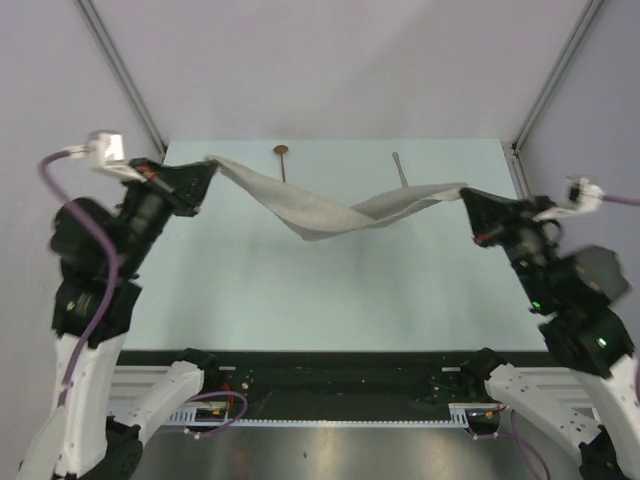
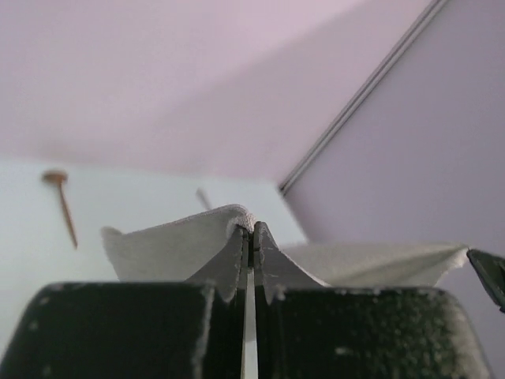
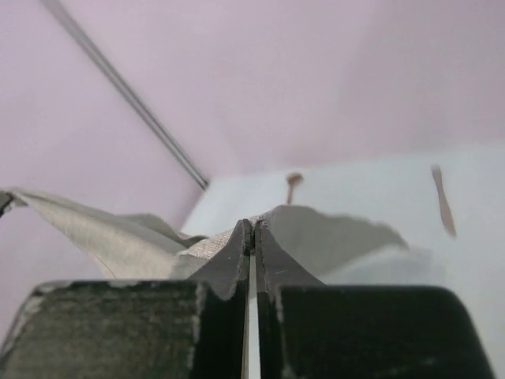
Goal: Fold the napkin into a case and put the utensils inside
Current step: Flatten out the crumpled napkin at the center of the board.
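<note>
Table [image 1: 330, 300] as the reference throughout. Napkin [image 1: 320, 215] raised clear above the table's far half, strung from the far-left corner across to the right side. Sagging and twisted in the middle, not flat, not yet folded into any case.

Left gripper [image 1: 212, 163] above the table's far-left corner, fingers pressed together on one end of the cloth. Right gripper [image 1: 465, 192] above the table's right edge, likewise pinched tight on the other end. Fabric bunched at both tips in the wrist views.

Spoon [image 1: 282, 158] flat on the table by its far edge, left of centre, copper bowl toward the back wall. Knife [image 1: 400, 168] also flat by the far edge, right of centre, its near end meeting the raised cloth in the overhead view.

Judged step: spreading, ahead of any folding; utensils untouched.

Next, probably: draw the two ends apart to take out the twist, then lower onto the bare near half of the table, short of spoon and knife, before letting go.

Risk: slack cloth dragging over the utensils.
</note>
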Controlling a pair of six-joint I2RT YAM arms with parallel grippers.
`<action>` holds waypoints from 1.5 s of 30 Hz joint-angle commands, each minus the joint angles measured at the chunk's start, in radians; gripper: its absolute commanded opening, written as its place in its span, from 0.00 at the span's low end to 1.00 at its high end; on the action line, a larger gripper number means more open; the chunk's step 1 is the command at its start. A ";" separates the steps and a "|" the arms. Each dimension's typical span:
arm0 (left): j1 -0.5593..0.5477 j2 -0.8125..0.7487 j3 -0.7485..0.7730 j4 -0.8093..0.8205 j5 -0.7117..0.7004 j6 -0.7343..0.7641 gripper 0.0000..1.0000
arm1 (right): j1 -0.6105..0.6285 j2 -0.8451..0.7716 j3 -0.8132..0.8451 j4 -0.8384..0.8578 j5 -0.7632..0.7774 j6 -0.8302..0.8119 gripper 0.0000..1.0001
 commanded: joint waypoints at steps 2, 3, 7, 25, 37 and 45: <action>0.006 -0.082 0.218 -0.081 -0.021 0.094 0.00 | -0.004 -0.175 0.116 0.025 -0.199 -0.238 0.00; 0.006 -0.098 0.243 -0.097 -0.056 0.101 0.00 | -0.007 -0.183 0.163 -0.005 -0.209 -0.244 0.00; -0.003 -0.118 0.346 -0.147 -0.116 0.105 0.00 | -0.030 -0.201 0.233 -0.027 -0.255 -0.238 0.00; 0.004 0.125 0.154 0.056 -0.336 0.024 0.00 | -0.044 0.151 0.184 0.188 0.100 -0.382 0.00; 0.096 0.461 0.479 0.115 -0.202 0.009 0.00 | -0.417 0.505 0.460 0.209 -0.287 -0.126 0.00; 0.098 0.232 0.077 0.094 -0.261 -0.016 0.00 | -0.414 0.306 0.163 0.084 -0.364 0.006 0.00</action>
